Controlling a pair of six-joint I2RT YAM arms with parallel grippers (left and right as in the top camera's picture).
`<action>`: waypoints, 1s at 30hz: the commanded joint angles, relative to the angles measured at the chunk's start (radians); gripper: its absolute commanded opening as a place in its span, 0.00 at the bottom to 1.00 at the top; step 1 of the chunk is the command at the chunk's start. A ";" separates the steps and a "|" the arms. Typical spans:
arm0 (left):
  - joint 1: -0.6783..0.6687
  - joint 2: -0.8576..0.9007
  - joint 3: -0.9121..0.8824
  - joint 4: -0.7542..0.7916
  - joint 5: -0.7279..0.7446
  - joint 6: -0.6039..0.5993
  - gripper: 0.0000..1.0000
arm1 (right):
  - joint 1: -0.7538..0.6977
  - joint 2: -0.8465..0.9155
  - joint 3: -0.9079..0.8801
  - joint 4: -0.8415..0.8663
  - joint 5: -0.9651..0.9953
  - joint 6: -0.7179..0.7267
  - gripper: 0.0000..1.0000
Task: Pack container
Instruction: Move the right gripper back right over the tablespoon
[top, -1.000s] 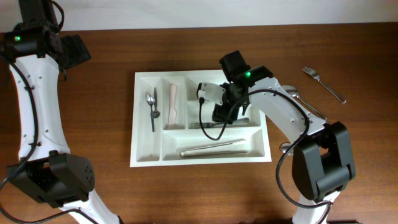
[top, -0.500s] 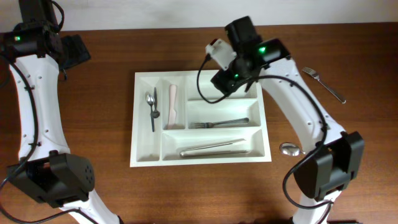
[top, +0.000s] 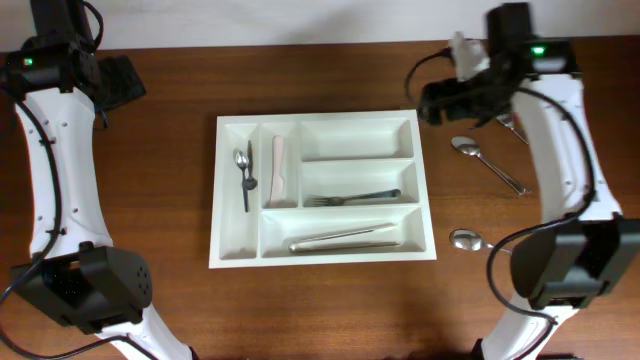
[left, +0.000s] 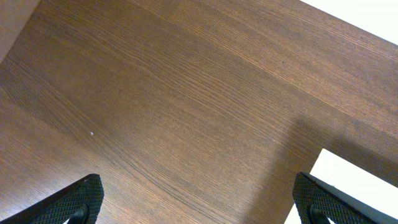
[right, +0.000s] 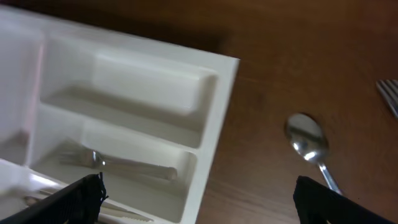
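A white cutlery tray (top: 225, 190) sits mid-table. It holds a spoon (top: 242, 165), a pale-handled knife (top: 277, 170), a fork (top: 350, 198) and a long knife (top: 345, 238), each in its own compartment. A spoon (top: 485, 162), a fork (top: 515, 125) partly hidden by the arm, and a second spoon (top: 465, 239) lie on the table to the right. My right gripper (top: 435, 100) is open and empty above the tray's far right corner. Its wrist view shows the gripper (right: 199, 199), the tray (right: 217, 118), the tray's fork (right: 124, 163) and the loose spoon (right: 308, 140). My left gripper (top: 120, 82) is open and empty at the far left (left: 199, 199).
The table is dark wood (top: 320, 310). A pale wall edge runs along the back. The left arm stretches along the table's left side. The tray's top right compartment (top: 358, 138) holds nothing.
My right gripper has lifted from the tray's fork compartment and swung right, past the tray's far right corner. The fork stays in the tray. The left arm has not moved.
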 joint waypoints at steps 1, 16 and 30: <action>0.001 -0.005 0.008 -0.001 -0.008 -0.003 0.99 | -0.065 -0.023 0.019 0.007 -0.127 0.038 0.99; 0.001 -0.005 0.008 -0.001 -0.008 -0.003 0.99 | -0.148 0.155 0.019 0.105 0.324 0.139 0.99; 0.001 -0.005 0.008 -0.001 -0.008 -0.003 0.99 | -0.161 0.319 0.015 0.077 0.318 0.172 1.00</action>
